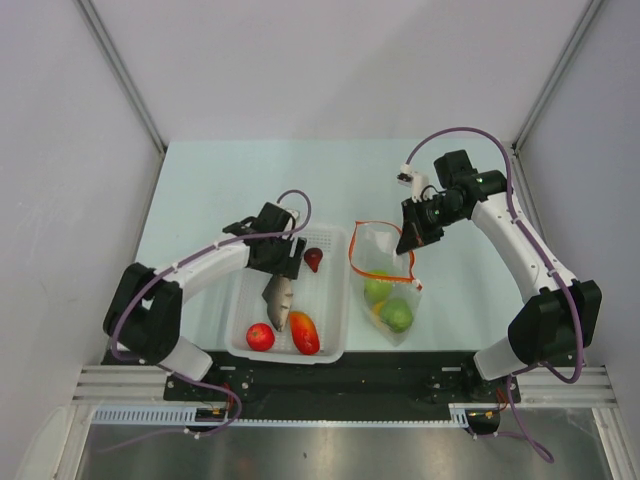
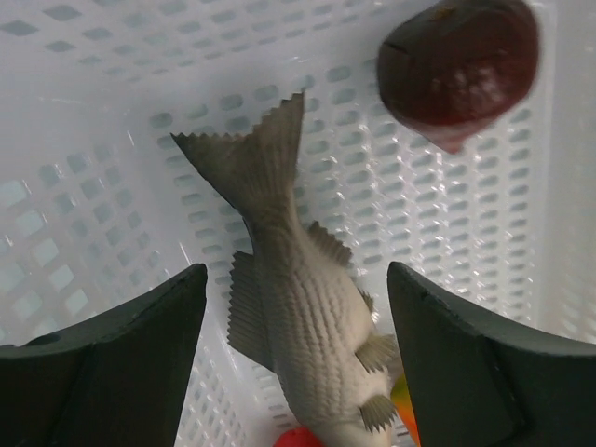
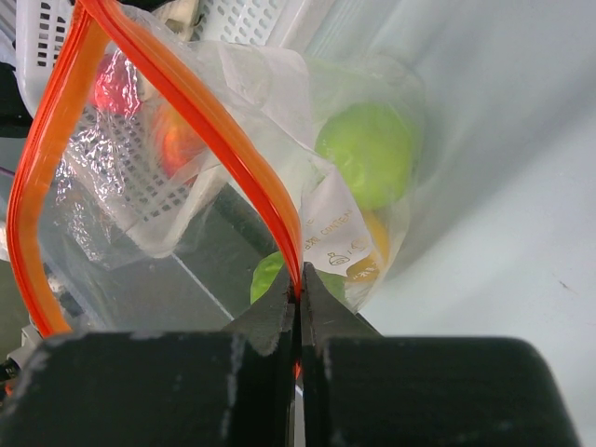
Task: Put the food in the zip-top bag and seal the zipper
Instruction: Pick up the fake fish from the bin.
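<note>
The clear zip-top bag (image 1: pixel 385 262) lies right of the basket, mouth held open, with green fruit (image 1: pixel 397 315) and a yellow-orange fruit inside. My right gripper (image 1: pixel 411 240) is shut on the orange-red zipper strip (image 3: pixel 233 158) at the bag's far edge; the right wrist view shows a green ball fruit (image 3: pixel 368 154) through the plastic. My left gripper (image 1: pixel 281 266) is open, its fingers (image 2: pixel 102 372) either side of the grey fish (image 2: pixel 298 298) without touching it. The fish (image 1: pixel 278 300) lies in the basket with a red round fruit (image 1: pixel 260 336), an orange-red pepper-like piece (image 1: pixel 304 333) and a dark red piece (image 1: pixel 314 259).
The white perforated basket (image 1: pixel 338 300) sits near the table's front edge, just left of the bag. The dark red piece (image 2: pixel 456 65) lies beyond the fish's tail by the basket's wall. White walls enclose the table on three sides.
</note>
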Robot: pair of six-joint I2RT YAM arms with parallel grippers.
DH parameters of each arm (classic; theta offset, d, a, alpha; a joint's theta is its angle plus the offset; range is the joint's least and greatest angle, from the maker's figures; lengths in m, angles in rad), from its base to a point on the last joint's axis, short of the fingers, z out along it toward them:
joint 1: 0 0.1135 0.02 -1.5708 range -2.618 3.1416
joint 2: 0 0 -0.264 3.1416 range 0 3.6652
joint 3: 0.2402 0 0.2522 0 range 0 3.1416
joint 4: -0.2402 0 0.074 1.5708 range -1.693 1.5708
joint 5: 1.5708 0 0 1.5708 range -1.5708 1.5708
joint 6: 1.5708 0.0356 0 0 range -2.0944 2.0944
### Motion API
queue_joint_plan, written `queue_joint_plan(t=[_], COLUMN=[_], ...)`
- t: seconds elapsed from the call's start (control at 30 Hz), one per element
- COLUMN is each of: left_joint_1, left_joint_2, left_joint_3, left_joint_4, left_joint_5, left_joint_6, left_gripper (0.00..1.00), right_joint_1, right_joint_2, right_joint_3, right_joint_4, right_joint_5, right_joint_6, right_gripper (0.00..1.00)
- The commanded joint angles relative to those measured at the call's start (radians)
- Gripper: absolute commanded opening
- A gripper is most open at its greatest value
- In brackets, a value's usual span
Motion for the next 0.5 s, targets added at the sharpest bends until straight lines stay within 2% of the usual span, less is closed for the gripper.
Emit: queue_joint_plan(t=[0.0, 0.13, 0.47], left_joint_1=[-0.002, 0.000, 0.000], left_joint_2=[0.067, 0.127, 0.211], left_joint_3=[0.054, 0.081, 0.112], left_joint_4=[0.004, 0.040, 0.067], left_joint_5=[-0.106, -0.125, -0.114], left_joint_6=[-0.077, -0.083, -0.087], left_gripper=[0.81, 0.72, 0.70], right_joint_1=[-0.008, -0.010, -0.010], right_joint_2=[-0.030, -0.028, -0.010], right_joint_3=[0.025, 0.017, 0.028], right_joint_4=[0.007, 0.001, -0.010], right_joint_5=[-0.007, -0.010, -0.030], right_joint_6=[-0.012, -0.018, -0.024], right_gripper=[0.00, 0.00, 0.00])
